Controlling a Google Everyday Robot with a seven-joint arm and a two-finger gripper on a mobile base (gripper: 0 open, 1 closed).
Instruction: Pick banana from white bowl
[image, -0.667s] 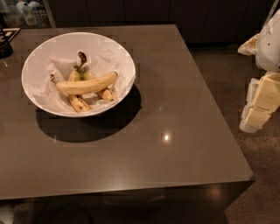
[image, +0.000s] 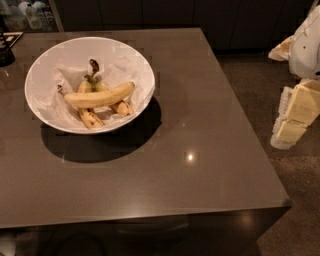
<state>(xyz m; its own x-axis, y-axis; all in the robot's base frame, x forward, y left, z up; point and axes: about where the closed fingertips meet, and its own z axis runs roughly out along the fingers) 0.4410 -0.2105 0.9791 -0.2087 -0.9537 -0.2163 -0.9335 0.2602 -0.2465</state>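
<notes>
The white bowl (image: 131, 59) stands on the far left part of the dark table, lined with crumpled white paper. The banana (image: 100, 96), long, pale yellow and gently curved, lies across the top of two smaller brown-spotted bananas (image: 91, 118) joined at a dark stem. My gripper (image: 296, 116), with cream-coloured parts, hangs off the table's right side above the floor. It is far to the right of the bowl and holds nothing that I can see.
The dark grey table (image: 165, 165) has its right edge near the gripper and its front edge near the bottom of the view. A dark object (image: 6, 50) sits at the far left edge. Dark cabinets run along the back.
</notes>
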